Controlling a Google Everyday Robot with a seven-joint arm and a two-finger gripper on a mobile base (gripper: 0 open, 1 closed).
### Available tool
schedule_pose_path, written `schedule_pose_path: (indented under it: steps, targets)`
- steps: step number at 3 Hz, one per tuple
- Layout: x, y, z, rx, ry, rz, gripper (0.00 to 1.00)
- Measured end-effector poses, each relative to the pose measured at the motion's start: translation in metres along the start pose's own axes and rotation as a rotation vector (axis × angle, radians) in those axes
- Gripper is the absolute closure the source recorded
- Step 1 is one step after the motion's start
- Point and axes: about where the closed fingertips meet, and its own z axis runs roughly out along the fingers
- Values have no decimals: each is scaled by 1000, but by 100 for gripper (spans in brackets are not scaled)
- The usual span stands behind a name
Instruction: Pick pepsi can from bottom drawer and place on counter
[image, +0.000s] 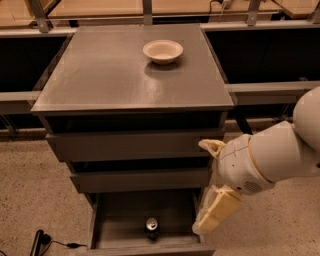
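The pepsi can (152, 228) stands upright in the open bottom drawer (120, 220), near its front middle, with its silver top showing. My gripper (204, 189) is at the right side of the cabinet, level with the lower drawers. It is open and empty, above and to the right of the can, with one cream finger (216, 211) hanging over the drawer's right edge. The grey counter (115, 75) carries a cream bowl (163, 51) at its back right.
The two upper grey drawers (135, 145) are shut. Pale wooden tabletops with metal rails (100, 9) run behind the cabinet. A black cable and plug (40, 242) lie on the speckled floor at the lower left. My white arm (280, 150) fills the right side.
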Motion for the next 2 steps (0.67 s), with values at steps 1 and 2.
schedule_pose_path:
  steps: [1,2]
  targets:
    - [0,0,0,1,0,0,0]
    - [10,-8,10,47,-16,10,0]
